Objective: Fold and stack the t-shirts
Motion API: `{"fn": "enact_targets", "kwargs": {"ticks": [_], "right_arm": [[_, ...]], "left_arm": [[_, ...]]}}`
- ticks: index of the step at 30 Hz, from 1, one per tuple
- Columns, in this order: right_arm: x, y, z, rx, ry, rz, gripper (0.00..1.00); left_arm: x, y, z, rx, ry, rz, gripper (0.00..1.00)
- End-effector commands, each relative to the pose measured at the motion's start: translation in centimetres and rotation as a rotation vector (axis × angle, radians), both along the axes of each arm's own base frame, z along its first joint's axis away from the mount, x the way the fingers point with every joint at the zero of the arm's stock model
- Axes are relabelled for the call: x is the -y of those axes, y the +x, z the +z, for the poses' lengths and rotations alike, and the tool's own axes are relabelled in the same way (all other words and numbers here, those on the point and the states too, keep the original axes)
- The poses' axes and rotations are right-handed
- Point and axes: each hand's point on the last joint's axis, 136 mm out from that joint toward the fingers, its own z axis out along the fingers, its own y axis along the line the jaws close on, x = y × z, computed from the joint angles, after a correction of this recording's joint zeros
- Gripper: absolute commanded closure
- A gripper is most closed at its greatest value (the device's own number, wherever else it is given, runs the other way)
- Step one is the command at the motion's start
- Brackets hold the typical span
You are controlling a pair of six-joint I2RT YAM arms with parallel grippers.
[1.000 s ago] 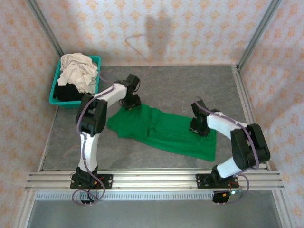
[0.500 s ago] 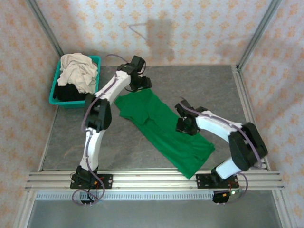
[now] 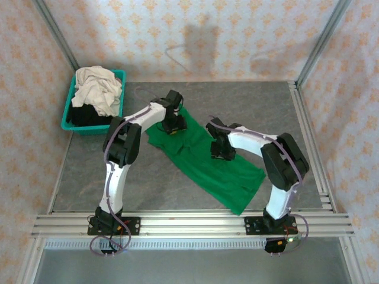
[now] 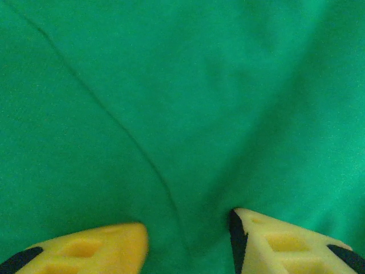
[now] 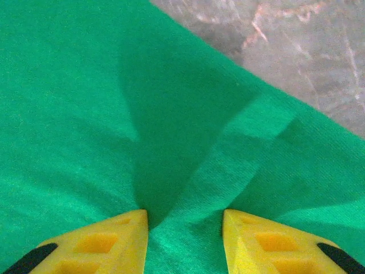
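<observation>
A bright green t-shirt [image 3: 207,171] lies spread diagonally across the grey table, from back left to front right. My left gripper [image 3: 173,122] presses down on its back-left end. In the left wrist view, green cloth [image 4: 199,85] covers everything, and a crease runs down between the yellow fingertips [image 4: 188,237]. My right gripper [image 3: 220,148] sits on the shirt's middle, near its right edge. In the right wrist view a raised fold of the shirt [image 5: 85,85] rises between the fingertips [image 5: 185,228]. A cream-white shirt [image 3: 98,89] and a black one [image 3: 86,115] are piled in the basket.
The teal plastic basket [image 3: 67,112] stands at the back-left corner. Bare grey tabletop [image 3: 254,106] lies behind and to the right of the shirt, and also shows in the right wrist view [image 5: 296,51]. Aluminium frame rails [image 3: 308,136] edge the table.
Both grippers dragged the green shirt, turning it from lying crosswise to lying diagonally. The left gripper swung to the back, then came slightly forward. The right gripper moved left and back.
</observation>
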Motion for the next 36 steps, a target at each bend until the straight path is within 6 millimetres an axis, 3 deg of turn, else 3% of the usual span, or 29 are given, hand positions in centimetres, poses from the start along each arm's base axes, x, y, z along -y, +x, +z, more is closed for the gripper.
{"fn": "enact_targets", "kwargs": {"ticks": [1, 6, 9, 12, 16, 20, 24, 28, 30, 33, 36], "right_arm": [[-0.2, 1.3, -0.1, 0.016, -0.030, 0.002, 0.60], [-0.1, 2.1, 1.2, 0.035, -0.038, 0.003, 0.60], [0.5, 1.2, 1.8, 0.038, -0.039, 0.008, 0.58], [0.9, -0.9, 1.3, 0.005, -0.015, -0.001, 0.57], [1.4, -4.5, -0.1, -0.047, 0.006, -0.036, 0.57], [-0.8, -7.2, -1.4, -0.077, 0.034, -0.035, 0.57], [-5.6, -8.0, -1.8, -0.078, 0.081, 0.001, 0.57], [-10.4, -6.8, 0.9, -0.001, 0.113, 0.044, 0.57], [-11.6, -6.5, 2.4, 0.033, 0.132, 0.064, 0.57], [-10.9, -6.7, 4.5, 0.082, 0.139, 0.068, 0.57], [-7.0, -7.6, 5.7, 0.140, 0.066, 0.050, 0.55]], "left_arm": [[0.8, 1.0, -1.3, -0.009, -0.014, 0.014, 0.54], [2.8, 4.2, -3.3, 0.000, -0.078, 0.004, 0.56], [4.6, 7.0, -4.0, 0.022, -0.136, -0.018, 0.56], [7.2, 10.4, -3.3, 0.090, -0.238, -0.038, 0.57], [10.4, 15.5, 0.0, 0.261, -0.451, -0.007, 0.57], [10.7, 18.0, 4.8, 0.409, -0.531, 0.009, 0.52], [9.2, 18.0, 11.1, 0.497, -0.500, -0.016, 0.41], [6.4, 16.7, 18.5, 0.574, -0.439, -0.040, 0.32], [4.9, 15.5, 21.2, 0.579, -0.418, -0.053, 0.29], [3.3, 12.2, 23.4, 0.540, -0.343, -0.109, 0.26], [2.4, 7.5, 23.6, 0.476, -0.274, -0.174, 0.29]]}}
